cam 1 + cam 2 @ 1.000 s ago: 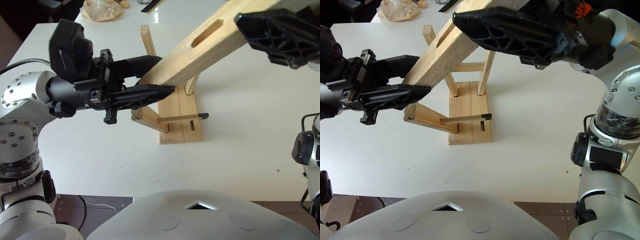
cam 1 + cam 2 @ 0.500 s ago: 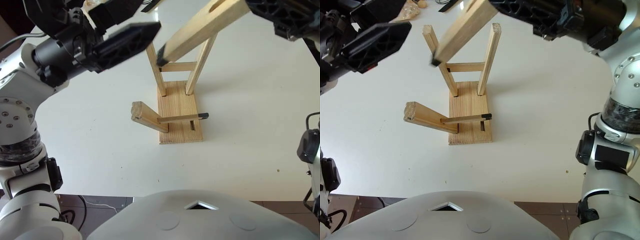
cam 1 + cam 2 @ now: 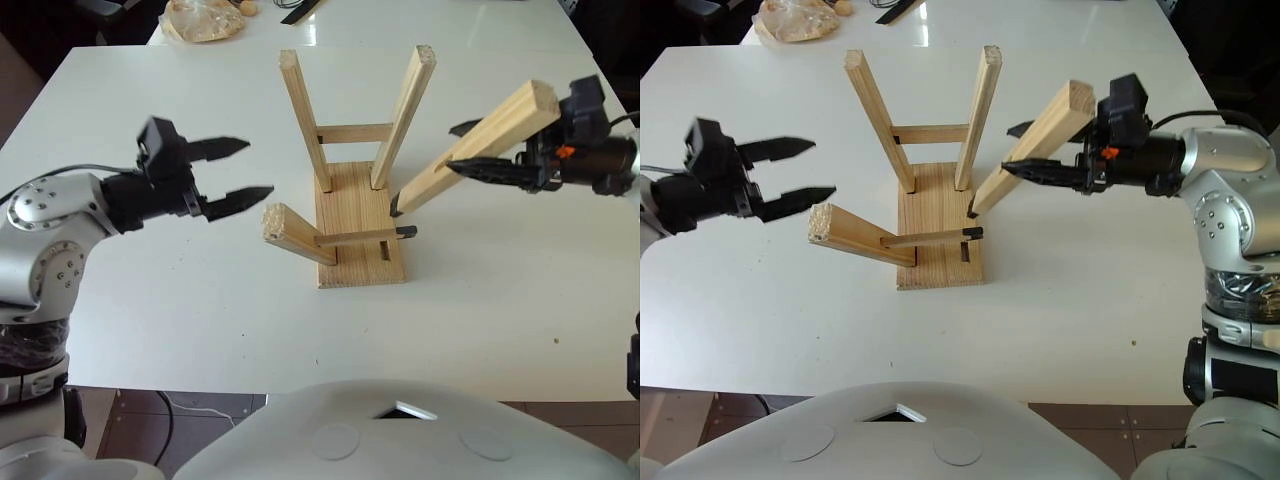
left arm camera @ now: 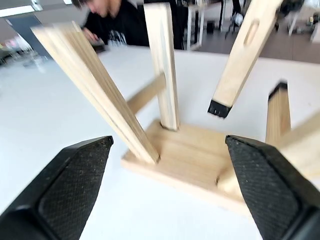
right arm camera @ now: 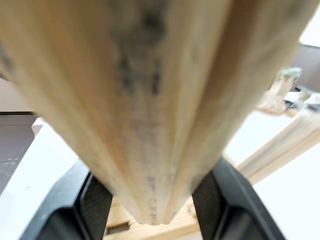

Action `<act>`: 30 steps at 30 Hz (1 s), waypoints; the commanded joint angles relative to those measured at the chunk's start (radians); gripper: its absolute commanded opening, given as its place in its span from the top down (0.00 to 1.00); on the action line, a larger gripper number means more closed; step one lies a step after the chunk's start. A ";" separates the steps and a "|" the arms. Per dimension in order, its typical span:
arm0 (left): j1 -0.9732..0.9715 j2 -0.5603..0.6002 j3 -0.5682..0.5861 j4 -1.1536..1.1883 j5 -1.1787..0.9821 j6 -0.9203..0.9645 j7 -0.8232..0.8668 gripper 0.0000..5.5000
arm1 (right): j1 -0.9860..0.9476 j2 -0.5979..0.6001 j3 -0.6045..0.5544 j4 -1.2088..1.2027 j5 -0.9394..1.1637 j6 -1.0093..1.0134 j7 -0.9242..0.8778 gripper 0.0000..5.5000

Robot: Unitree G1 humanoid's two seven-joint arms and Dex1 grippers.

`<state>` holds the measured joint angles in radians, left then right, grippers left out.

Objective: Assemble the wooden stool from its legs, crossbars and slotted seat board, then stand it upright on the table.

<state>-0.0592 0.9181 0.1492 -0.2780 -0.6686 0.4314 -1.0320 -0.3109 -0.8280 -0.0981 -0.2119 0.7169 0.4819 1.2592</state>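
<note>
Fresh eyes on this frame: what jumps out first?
On the white table, a seat board lies flat with two upright legs joined by a crossbar. The right claw grips a loose leg slanting down toward the board. The left claw hangs open and empty beside a tilted leg at the board's left edge.

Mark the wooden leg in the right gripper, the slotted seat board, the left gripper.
Wooden leg point(image 3: 1028, 145), right eye view, mid-length face.
Slotted wooden seat board point(image 3: 935, 268), right eye view, near end.
Left gripper point(image 3: 260, 166), left eye view, between fingertips.

Crumpled plastic bag point(image 3: 204, 20), dark object point(image 3: 303, 9) nearby
</note>
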 commanded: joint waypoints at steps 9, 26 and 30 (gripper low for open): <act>0.237 -0.006 -0.191 -0.003 0.296 -0.176 -0.071 0.24 | 0.095 0.022 0.025 -0.077 -0.082 -0.090 -0.011 0.63; 0.271 -0.050 -0.252 -0.004 0.392 -0.170 -0.011 0.24 | 0.158 0.007 -0.040 -0.045 -0.122 -0.133 -0.023 0.63; 0.268 -0.050 -0.251 0.007 0.401 -0.180 -0.015 0.24 | 0.227 0.014 -0.025 -0.068 -0.120 -0.136 -0.019 0.63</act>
<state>0.2170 0.8654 -0.1056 -0.2778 -0.2788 0.2594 -1.0482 -0.1188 -0.8130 -0.1246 -0.2559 0.5899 0.3513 1.2402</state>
